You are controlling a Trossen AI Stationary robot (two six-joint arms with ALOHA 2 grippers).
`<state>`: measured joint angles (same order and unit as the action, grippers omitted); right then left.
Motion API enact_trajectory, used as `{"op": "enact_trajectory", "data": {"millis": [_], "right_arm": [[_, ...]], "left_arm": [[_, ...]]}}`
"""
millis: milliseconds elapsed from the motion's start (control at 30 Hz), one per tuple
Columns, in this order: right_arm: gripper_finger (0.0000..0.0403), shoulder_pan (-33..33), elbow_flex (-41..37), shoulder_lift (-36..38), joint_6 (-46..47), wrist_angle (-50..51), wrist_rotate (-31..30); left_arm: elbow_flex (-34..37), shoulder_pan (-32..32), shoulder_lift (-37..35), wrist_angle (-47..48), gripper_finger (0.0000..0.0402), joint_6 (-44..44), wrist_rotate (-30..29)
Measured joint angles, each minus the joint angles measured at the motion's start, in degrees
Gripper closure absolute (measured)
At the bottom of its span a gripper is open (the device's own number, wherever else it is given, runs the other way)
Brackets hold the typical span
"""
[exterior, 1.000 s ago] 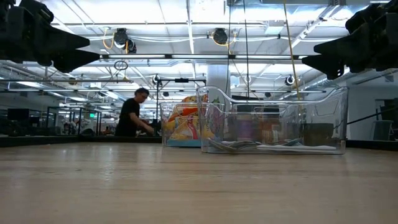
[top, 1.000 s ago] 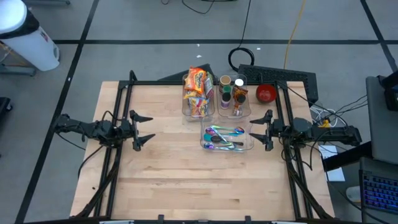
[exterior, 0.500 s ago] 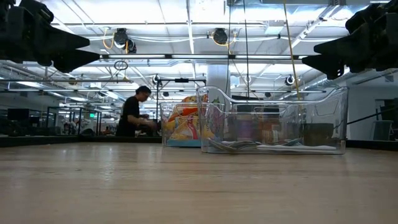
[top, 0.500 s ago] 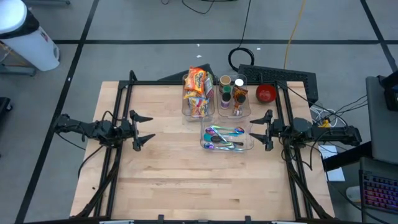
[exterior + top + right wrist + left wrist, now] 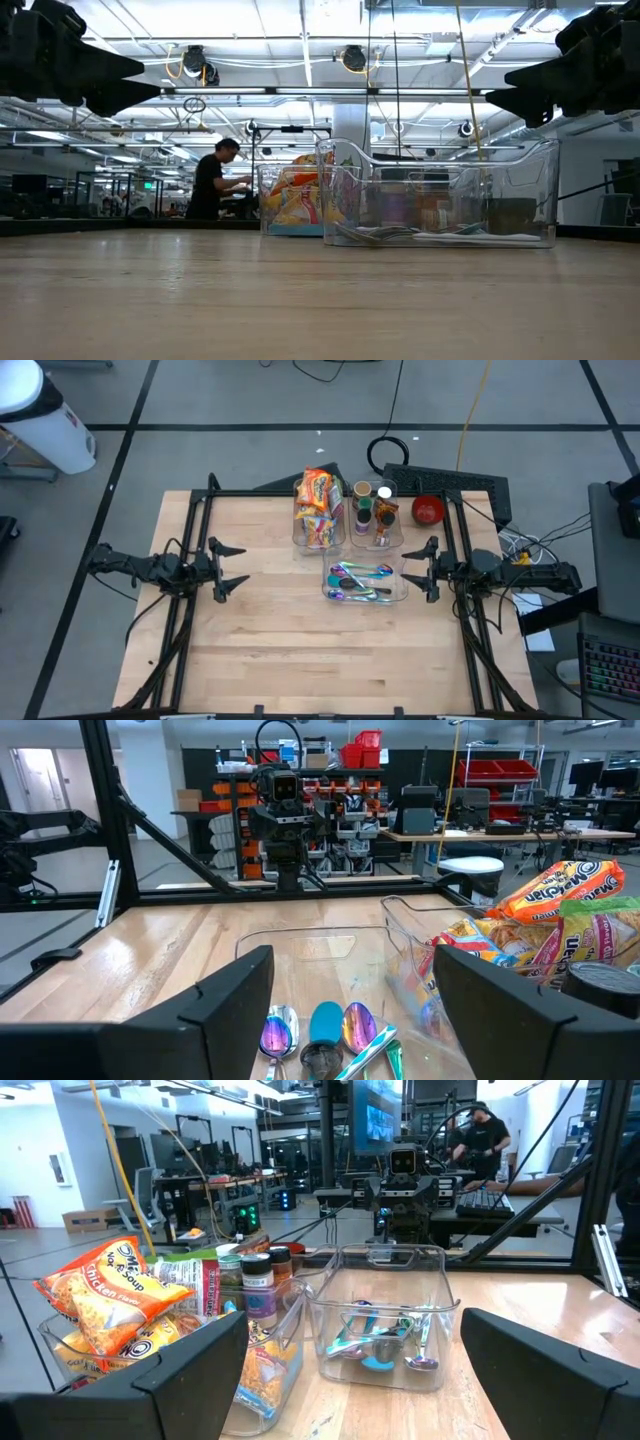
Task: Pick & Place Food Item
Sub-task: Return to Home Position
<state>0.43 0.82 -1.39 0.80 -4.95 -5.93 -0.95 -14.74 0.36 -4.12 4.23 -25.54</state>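
Note:
Orange noodle packets (image 5: pixel 318 505) stand in a clear bin (image 5: pixel 318 538) at the table's far middle; they also show in the left wrist view (image 5: pixel 110 1295) and the right wrist view (image 5: pixel 560 915). Beside it a second clear bin (image 5: pixel 375 515) holds spice jars (image 5: pixel 255 1275). In front, a third clear bin (image 5: pixel 365 582) holds shiny measuring spoons (image 5: pixel 385 1342). My left gripper (image 5: pixel 228 567) hovers open at the table's left, level, pointing right. My right gripper (image 5: pixel 428 568) hovers open at the right, level, pointing left, close to the spoon bin. Neither touches anything.
A red bowl (image 5: pixel 428 510) lies at the far right corner, and a black keyboard off the table at the near right. A black frame (image 5: pixel 200 510) runs along the table's edges. The near half of the wooden table (image 5: pixel 320 660) is bare wood. A person (image 5: pixel 212 180) works far behind the table.

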Motion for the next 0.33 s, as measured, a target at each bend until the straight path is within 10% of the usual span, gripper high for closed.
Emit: {"op": "enact_trajectory", "data": {"millis": [333], "right_arm": [[0.0132,0.00,0.00,0.00,0.00,0.02,0.01]], "left_arm": [[0.00,-0.01,0.00,0.00,0.0027,0.00,-0.01]]}}
